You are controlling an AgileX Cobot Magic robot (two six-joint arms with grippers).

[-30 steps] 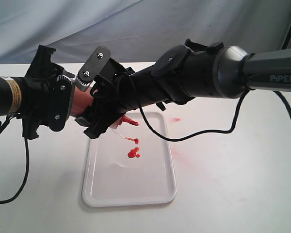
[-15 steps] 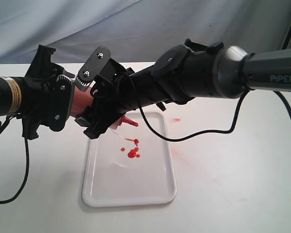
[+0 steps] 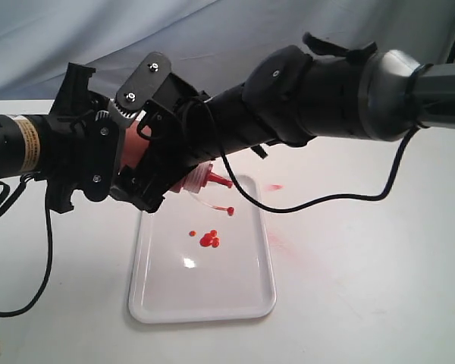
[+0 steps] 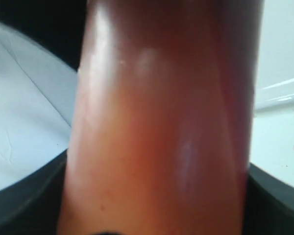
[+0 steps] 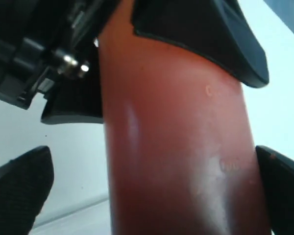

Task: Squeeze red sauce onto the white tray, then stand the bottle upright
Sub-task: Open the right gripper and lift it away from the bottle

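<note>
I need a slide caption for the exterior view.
Left hand holds the bottle tilted over the white tray spotted with red sauce.

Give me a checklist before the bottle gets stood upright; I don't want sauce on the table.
1. Sauce landed: ok, red sauce blobs lie on the white tray.
2. Grip: ok, left jaws clamped on the bottle.
3. Right side free: ok, right jaws show a gap beside the bottle.
4. Upright: not ok, the bottle is tilted, nozzle over the tray.
5. Nozzle drip-free: cannot tell.
</note>
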